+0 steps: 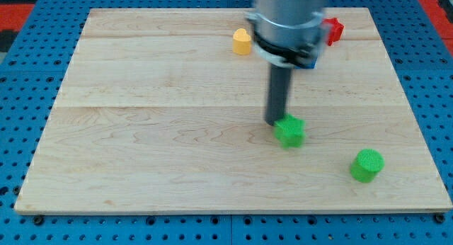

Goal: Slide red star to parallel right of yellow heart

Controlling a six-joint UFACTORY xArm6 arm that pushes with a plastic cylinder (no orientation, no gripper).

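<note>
You have no fingers here, only a rod; its tip (274,122) rests on the bench (141,132), touching the green block (289,130) on that block's left. Your red star (333,30) lies well apart toward the view's top, partly hidden behind the arm, right of the yellow heart (242,41).

My tip (274,122) touches the green star (289,130), just to its left. Beyond it lie a yellow heart (242,41) and red star (333,30) (partly hidden); a green cylinder (367,165) sits lower right.
</note>
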